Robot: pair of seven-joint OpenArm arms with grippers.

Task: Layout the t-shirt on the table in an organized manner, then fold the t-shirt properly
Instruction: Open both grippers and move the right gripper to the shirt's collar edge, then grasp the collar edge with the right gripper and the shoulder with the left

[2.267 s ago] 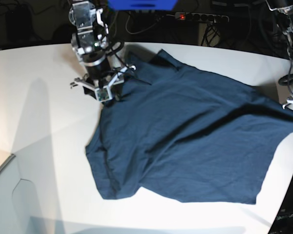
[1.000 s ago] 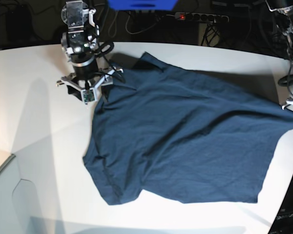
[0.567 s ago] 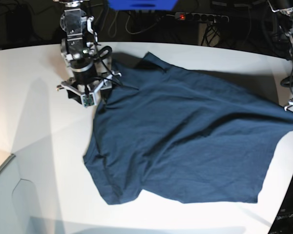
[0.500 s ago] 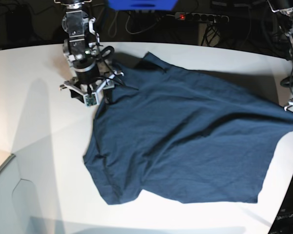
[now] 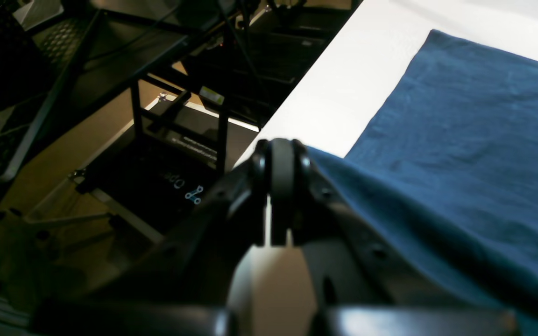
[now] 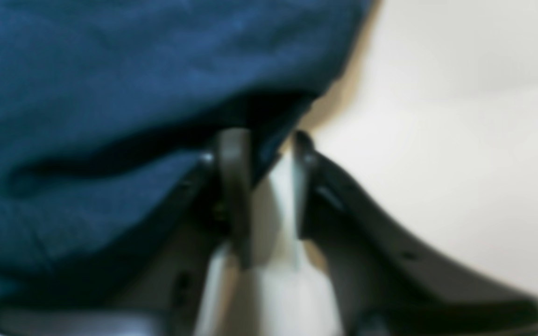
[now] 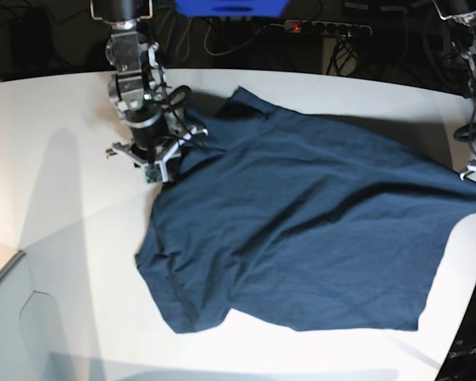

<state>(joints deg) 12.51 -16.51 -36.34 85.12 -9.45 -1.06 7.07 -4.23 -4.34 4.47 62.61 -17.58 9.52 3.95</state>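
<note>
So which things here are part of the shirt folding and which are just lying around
Part of the job: t-shirt, table, left hand, right hand.
Just around: power strip, cables, blue box, black frame.

Bright glare on the table, dim background, and the right wrist view heavily blurred.

Three cameras, one counter
Base view looks down across everything from the front; both wrist views peer along their jaws, close-up, sharing the t-shirt edges.
</note>
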